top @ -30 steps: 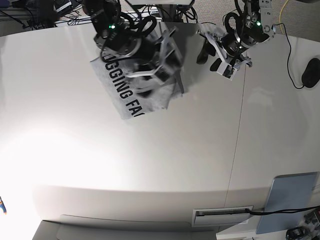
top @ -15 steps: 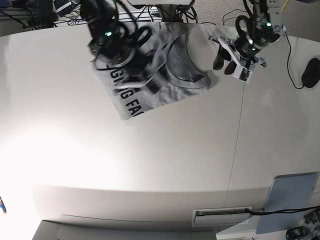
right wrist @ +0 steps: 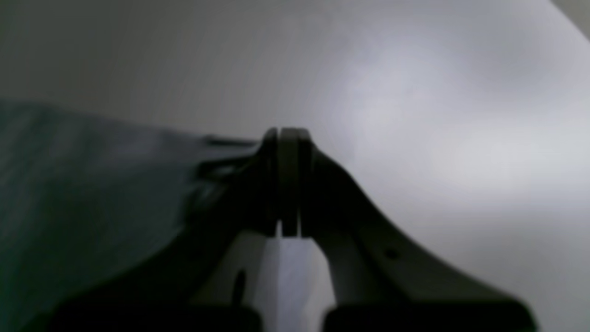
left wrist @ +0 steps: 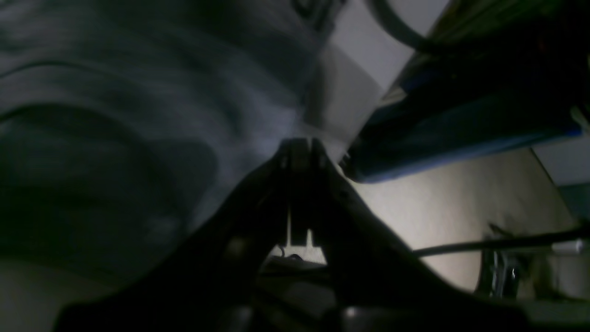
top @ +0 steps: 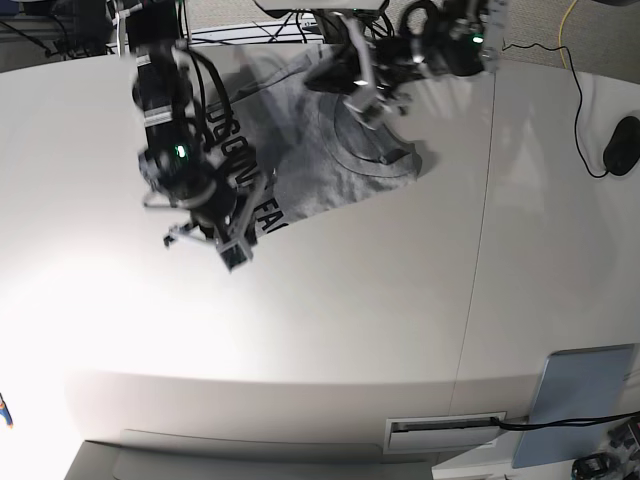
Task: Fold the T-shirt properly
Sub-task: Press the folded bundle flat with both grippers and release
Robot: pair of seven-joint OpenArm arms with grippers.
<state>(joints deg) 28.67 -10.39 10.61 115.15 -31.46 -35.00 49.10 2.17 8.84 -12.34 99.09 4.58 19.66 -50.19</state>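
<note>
Now the right hand (top: 215, 240), jaws pressed together and empty, hovers at the lower-left corner of the T-shirt (top: 330, 150), spread on the bench (top: 350, 320); the left hand (top: 370, 100), likewise closed, hangs above the shirt.

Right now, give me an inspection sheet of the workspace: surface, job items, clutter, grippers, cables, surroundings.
Surface: white table, glare at lower left.
Job's things: grey T-shirt lies at the far edge, partly folded, black lettering showing.
Clutter: black mouse at right; grey-blue panel at the lower right.
Grippers: left gripper shut, shirt fabric beside it, grip unclear; right gripper shut at the shirt's edge, grip unclear.
Cables: mouse cable across the right side; cable by the panel.
Surroundings: wires behind the table.
</note>
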